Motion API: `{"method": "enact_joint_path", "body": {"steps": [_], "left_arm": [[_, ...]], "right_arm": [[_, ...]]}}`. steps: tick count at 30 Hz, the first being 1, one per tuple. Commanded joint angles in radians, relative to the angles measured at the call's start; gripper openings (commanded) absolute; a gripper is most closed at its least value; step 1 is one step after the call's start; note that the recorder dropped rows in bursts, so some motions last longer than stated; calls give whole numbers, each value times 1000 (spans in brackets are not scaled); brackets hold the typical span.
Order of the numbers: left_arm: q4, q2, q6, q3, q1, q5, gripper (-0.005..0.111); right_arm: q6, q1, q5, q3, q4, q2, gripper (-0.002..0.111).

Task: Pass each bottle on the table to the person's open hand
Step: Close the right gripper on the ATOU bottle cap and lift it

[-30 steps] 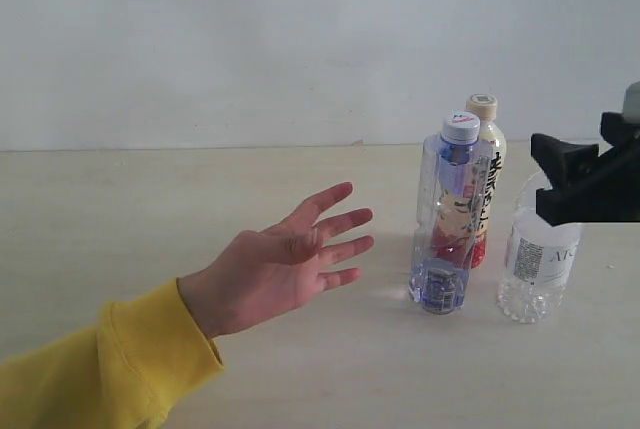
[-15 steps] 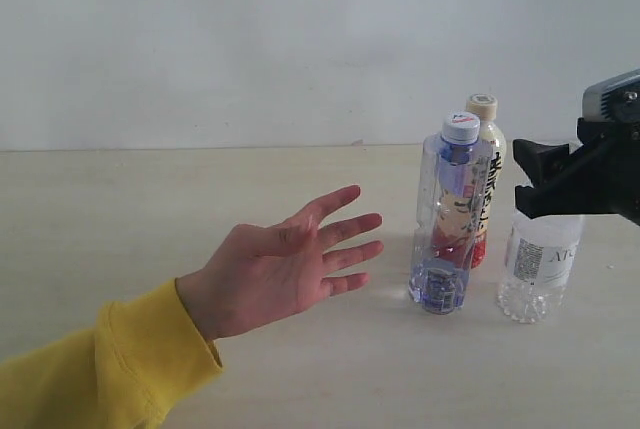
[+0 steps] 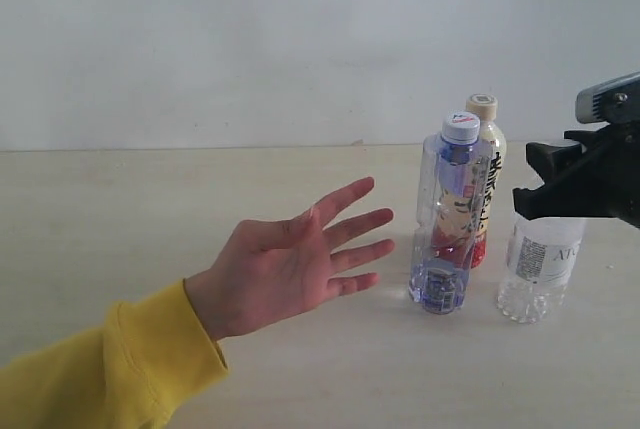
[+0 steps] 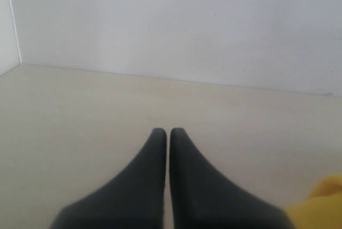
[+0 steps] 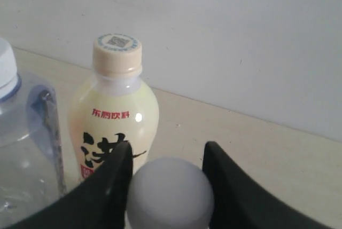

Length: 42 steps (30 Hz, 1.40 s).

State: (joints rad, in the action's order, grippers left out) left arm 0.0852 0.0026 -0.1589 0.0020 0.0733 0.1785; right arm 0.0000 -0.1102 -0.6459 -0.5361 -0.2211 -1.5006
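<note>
Over the short clear bottle (image 3: 540, 269) on the tabletop (image 3: 150, 199), the right tool (image 5: 168, 150) straddles its white cap (image 5: 170, 194), jaws closing on it, so a sideways move could knock it against the bluish bottle (image 3: 443, 229) nearby.

**Hand (image 3: 290, 269) sitting left, three bottles standing right**

The hand is hovering above the table (image 3: 120, 209). Right of it, the front bottle (image 3: 445, 219) is standing just before the rear bottle (image 3: 490, 164). The short bottle (image 3: 538, 274) is standing farther right, its cap sitting between the closing fingers of the right gripper (image 3: 530, 177).
</note>
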Motion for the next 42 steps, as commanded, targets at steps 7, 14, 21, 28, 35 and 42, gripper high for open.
{"method": "enact_joint_path", "body": {"steps": [7,14,21,28,35,42], "left_arm": [[0,-3,-2,-2,-1,1,4],[0,-3,-2,-2,-1,1,4],[0,-3,-2,-2,-1,1,4],[0,-3,-2,-2,-1,1,4],[0,-3,-2,-2,-1,1,4],[0,-3,-2,-2,-1,1,4]], "right_arm": [[53,-2,24,-6,3,1,0],[-17,-2,176,-6,52,148,0],[76,-64,415,-4,54,398,0],[134,-311,506,-7,54,501,0],[155,-486,411,-26,54,468,0],[155,-518,286,-61,39,315,0]]}}
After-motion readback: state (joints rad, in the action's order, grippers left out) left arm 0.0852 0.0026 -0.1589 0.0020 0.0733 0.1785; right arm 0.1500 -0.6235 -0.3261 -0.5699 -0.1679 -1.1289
